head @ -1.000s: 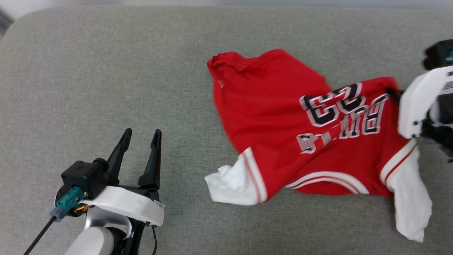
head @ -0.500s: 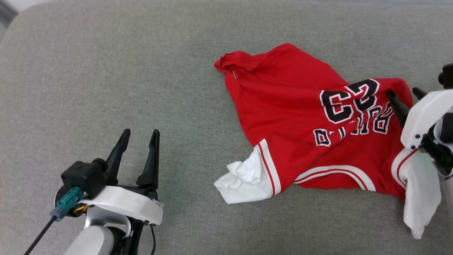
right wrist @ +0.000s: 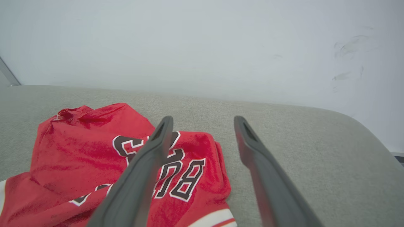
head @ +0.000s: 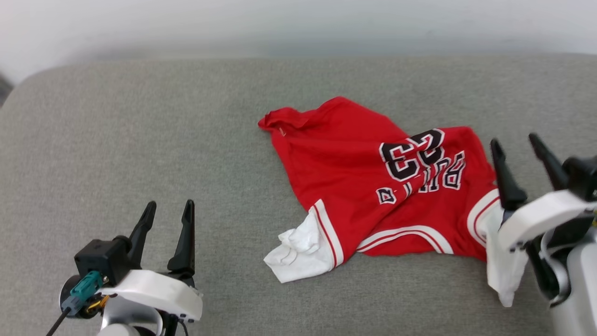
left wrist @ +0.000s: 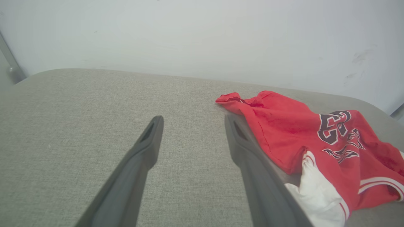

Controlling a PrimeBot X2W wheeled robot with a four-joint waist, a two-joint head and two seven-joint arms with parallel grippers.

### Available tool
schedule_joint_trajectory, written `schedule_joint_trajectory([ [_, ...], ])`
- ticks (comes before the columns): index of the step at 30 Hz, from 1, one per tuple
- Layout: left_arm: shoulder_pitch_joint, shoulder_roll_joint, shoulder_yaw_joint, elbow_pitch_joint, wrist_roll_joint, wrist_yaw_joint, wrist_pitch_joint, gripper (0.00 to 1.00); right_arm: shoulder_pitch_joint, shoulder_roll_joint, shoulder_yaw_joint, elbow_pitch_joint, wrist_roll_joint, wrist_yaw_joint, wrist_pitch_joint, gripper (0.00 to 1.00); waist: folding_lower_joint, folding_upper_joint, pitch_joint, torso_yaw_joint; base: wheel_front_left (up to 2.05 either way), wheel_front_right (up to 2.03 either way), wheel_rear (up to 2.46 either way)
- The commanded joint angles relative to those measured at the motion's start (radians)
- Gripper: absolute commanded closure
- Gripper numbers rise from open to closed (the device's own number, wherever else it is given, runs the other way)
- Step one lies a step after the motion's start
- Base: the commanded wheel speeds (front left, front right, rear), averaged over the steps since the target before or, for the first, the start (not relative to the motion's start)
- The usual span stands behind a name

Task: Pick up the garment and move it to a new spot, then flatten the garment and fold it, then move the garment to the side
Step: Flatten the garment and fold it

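A pale wall (head: 298, 23) is standing behind a grey fabric-covered counter (head: 140, 140). The head camera is now tilting higher than a second ago, so the shift of the whole picture is not a move of the things.

The change is at the right gripper (head: 514, 139). A second ago it was pinching the far right edge of the jersey T-shirt (head: 345, 177). Now its jaws are standing wide apart with nothing held, and it is sitting back just right of the red body. The right wrist view is confirming this: the jersey's right end is showing between the two fingers, but they are not gripping it.

The jersey is lying released on the right half of the counter, rumpled, with the number 23 (head: 410, 151) facing up. One white sleeve (head: 298, 249) is bunching at its near left. The other white sleeve (head: 501, 275) is running beside the right gripper's pale housing; whether the two are touching cannot be told.

The left gripper (head: 170, 204) is resting at the near left, well apart from the jersey, jaws open and empty.

Judgement: the move to a new spot is looking complete. Flattening is becoming the step in hand, and the bunched sleeves and far left hem corner (head: 280, 121) are needing to be spread.
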Motion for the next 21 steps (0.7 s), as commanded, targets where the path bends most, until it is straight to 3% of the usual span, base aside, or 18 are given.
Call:
schedule_joint_trajectory([
  [1, 0.019, 0.007, 0.005, -0.004, -0.001, 0.007, 0.004, 0.00, 0.039, 0.020, -0.003, -0.030, -0.006, 0.000, 0.000, 0.00, 0.0000, 0.0000, -0.039, -0.027, 0.00, 0.00, 0.00],
  [8, 0.069, 0.018, 0.008, -0.007, -0.020, 0.021, 0.024, 0.00, 0.242, 0.119, -0.035, -0.196, -0.025, 0.000, 0.039, 0.00, 0.0000, 0.0000, -0.093, -0.050, 0.00, 0.00, 0.00],
  [14, 0.071, 0.060, 0.019, -0.029, -0.025, 0.027, 0.068, 0.00, 0.368, 0.171, -0.032, -0.340, -0.050, 0.000, 0.071, 0.00, 0.0000, 0.0000, -0.103, -0.071, 0.00, 0.00, 0.00],
  [17, 0.042, 0.090, -0.005, -0.048, -0.032, 0.013, 0.150, 0.00, 0.406, 0.181, -0.025, -0.396, -0.057, 0.000, 0.095, 0.00, 0.0000, 0.0000, -0.098, -0.081, 0.00, 0.00, 0.00],
  [21, -0.012, 0.128, -0.091, -0.067, -0.052, -0.023, 0.356, 0.00, 0.438, 0.188, -0.016, -0.451, -0.054, 0.000, 0.121, 0.00, 0.0000, 0.0000, -0.086, -0.095, 0.00, 0.00, 0.00],
])
